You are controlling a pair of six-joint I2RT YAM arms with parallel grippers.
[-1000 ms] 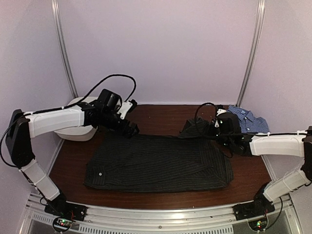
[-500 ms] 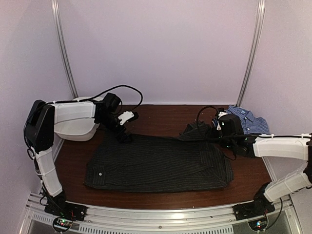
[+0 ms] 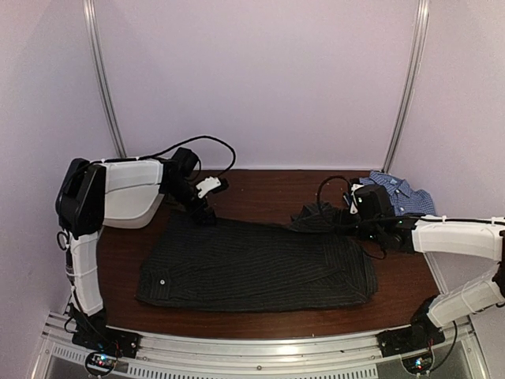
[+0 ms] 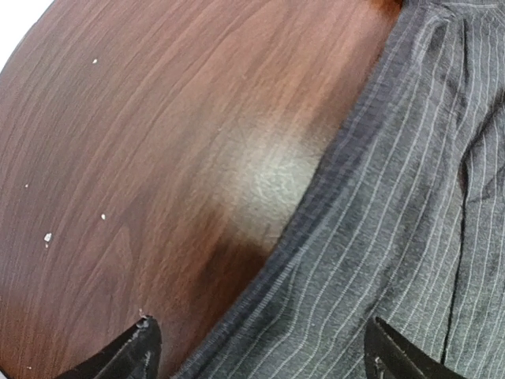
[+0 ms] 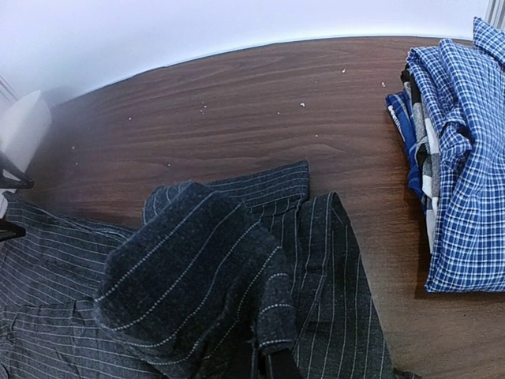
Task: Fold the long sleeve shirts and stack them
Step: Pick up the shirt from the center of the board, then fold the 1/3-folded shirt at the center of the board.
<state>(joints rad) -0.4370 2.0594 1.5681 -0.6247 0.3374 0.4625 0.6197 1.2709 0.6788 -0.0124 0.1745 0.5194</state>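
The black pinstriped long sleeve shirt (image 3: pixel 252 264) lies spread flat across the middle of the table. My left gripper (image 3: pixel 207 213) hangs low over its far-left corner. In the left wrist view this gripper (image 4: pixel 264 357) is open wide, and the shirt's hem (image 4: pixel 316 213) runs between its fingertips (image 4: pixel 136 351). My right gripper (image 3: pixel 342 219) is shut on a raised bunch of the black shirt (image 5: pixel 197 268) at its far-right end, with one finger (image 5: pixel 280 367) just showing under the cloth. The blue-and-white check shirt (image 3: pixel 402 196) lies folded at the back right (image 5: pixel 461 158).
A white oval tub (image 3: pixel 126 215) stands at the back left, partly behind my left arm. Bare brown table (image 3: pixel 268 189) shows behind the black shirt, between it and the back wall. The metal rail (image 3: pixel 260 347) runs along the near edge.
My left arm has folded back toward its base and its gripper has dropped to just above the shirt's far-left corner. The right gripper has shifted slightly toward the near edge with the bunched cloth.
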